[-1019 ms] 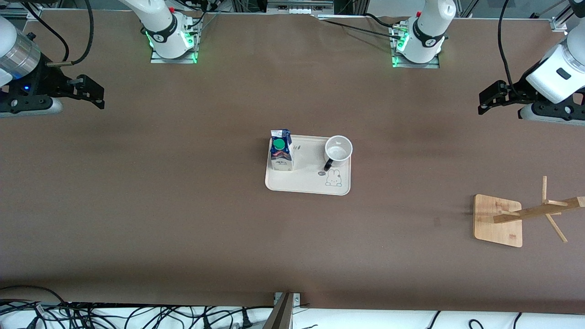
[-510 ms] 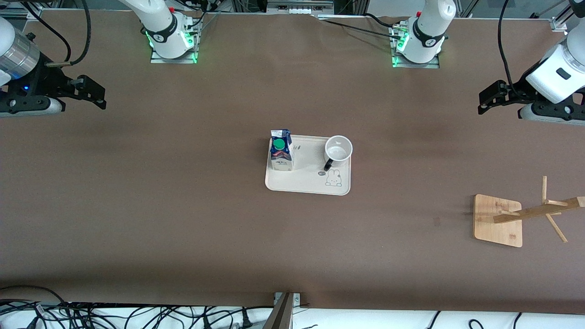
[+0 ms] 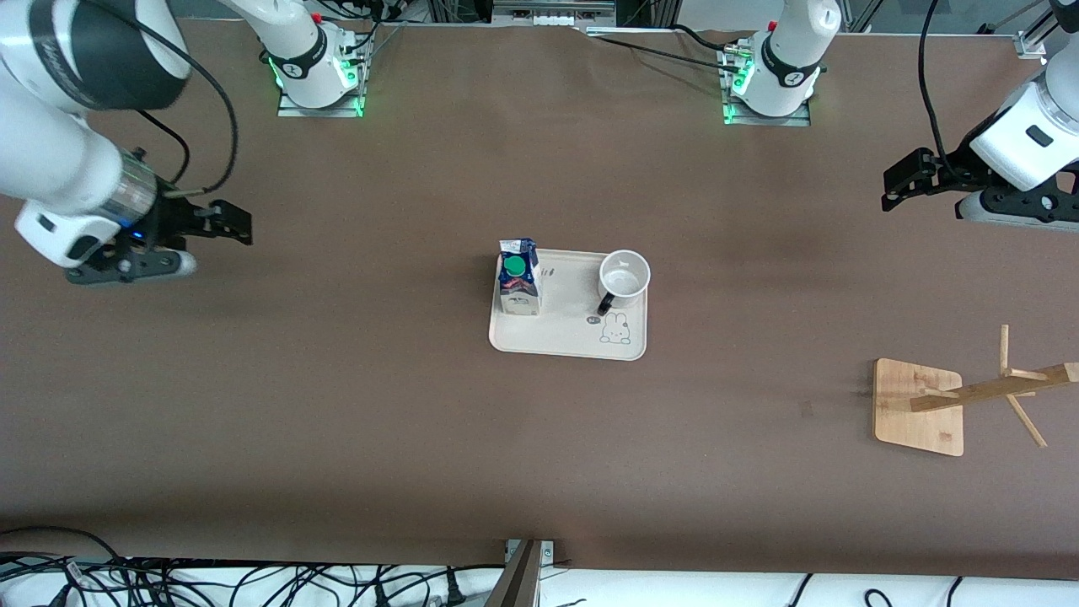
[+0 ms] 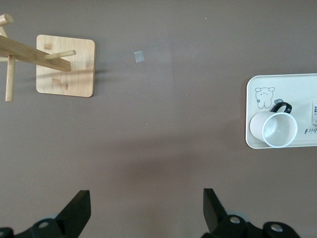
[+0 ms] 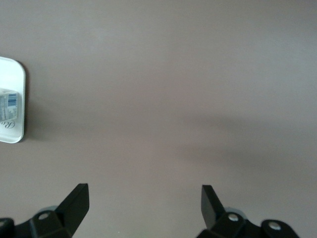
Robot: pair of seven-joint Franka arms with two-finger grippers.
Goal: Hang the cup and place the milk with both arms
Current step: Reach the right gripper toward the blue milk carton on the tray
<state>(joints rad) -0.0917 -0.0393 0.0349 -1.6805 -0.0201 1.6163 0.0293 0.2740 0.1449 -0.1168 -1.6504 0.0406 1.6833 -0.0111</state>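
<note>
My right gripper (image 3: pixel 233 222) hangs over bare bench (image 3: pixel 337 421) toward my right arm's end, fingers spread wide with nothing between them; in the right wrist view the two black fingertips (image 5: pixel 74 201) stand far apart over plain brown surface, with only a corner of the tray at the edge. My left gripper (image 3: pixel 900 184) hangs over the bench at my left arm's end, also spread wide and empty, and that arm waits.

The milk (image 3: pixel 518 276) stands upright on the cream tray (image 3: pixel 556 337) at the middle of the bench, at the tray's corner toward my right arm. The cup (image 3: pixel 625 279) stands upright on the same tray, mouth up, at the corner toward my left arm, apart from the milk, its black handle pointing to about 7 o'clock in the front view. From the tray, my right gripper is at about 10 o'clock and my left at about 2 o'clock.

The wooden rack (image 3: pixel 923 406) sits on the bench toward my left arm's end, at about 4 o'clock from the tray and well apart from it.
</note>
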